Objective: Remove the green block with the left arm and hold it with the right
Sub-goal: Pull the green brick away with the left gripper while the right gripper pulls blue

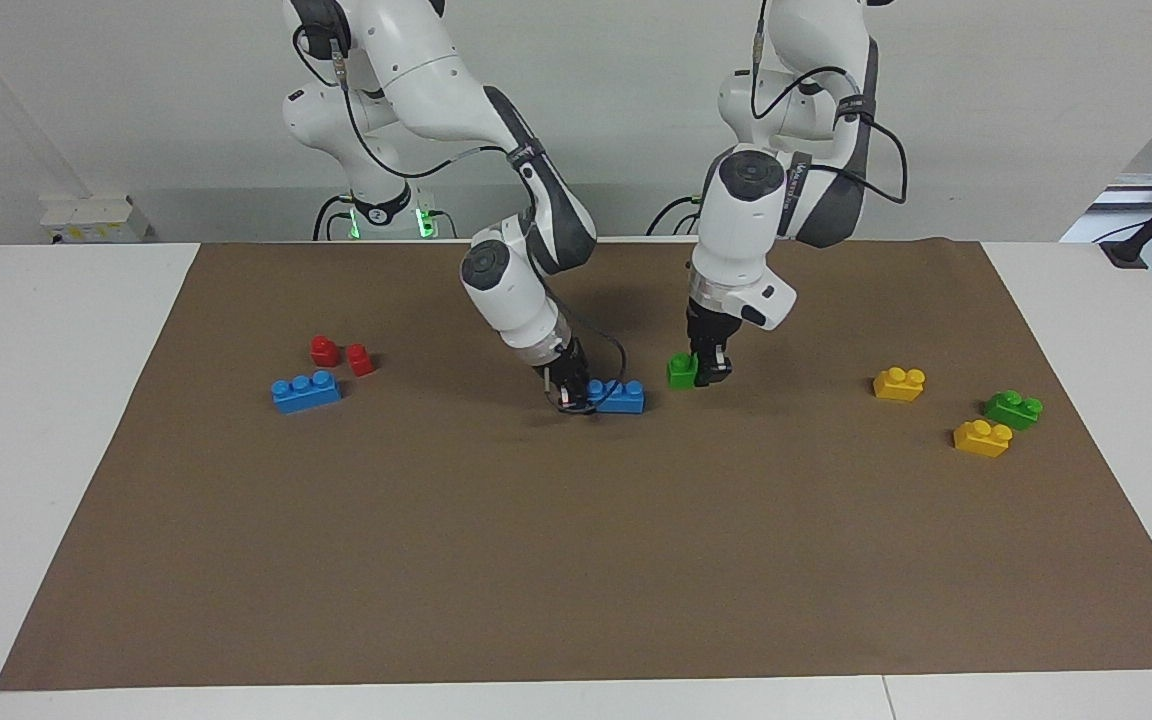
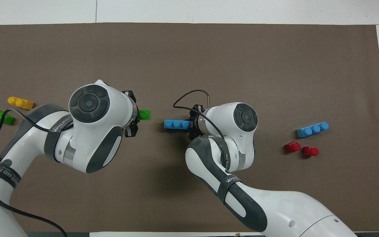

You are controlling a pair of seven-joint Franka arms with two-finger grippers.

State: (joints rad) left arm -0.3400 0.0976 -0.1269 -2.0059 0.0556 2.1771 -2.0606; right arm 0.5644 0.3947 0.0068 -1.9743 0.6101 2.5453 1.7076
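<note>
Surface: brown mat (image 1: 576, 560) on a white table, loose bricks toward both ends.
Left pincer (image 1: 708, 372): my fingers are clamped on the green block (image 1: 681, 371), well above the mat.
Right pincer (image 1: 568, 392): clamped on one end of the blue brick (image 1: 621, 396), pinning it flat.
Gap: green block is clear of the blue brick, toward my left arm's end.
Doing it well: I judge a firm left grip and a steady carry best; right should keep pressing down.
</note>
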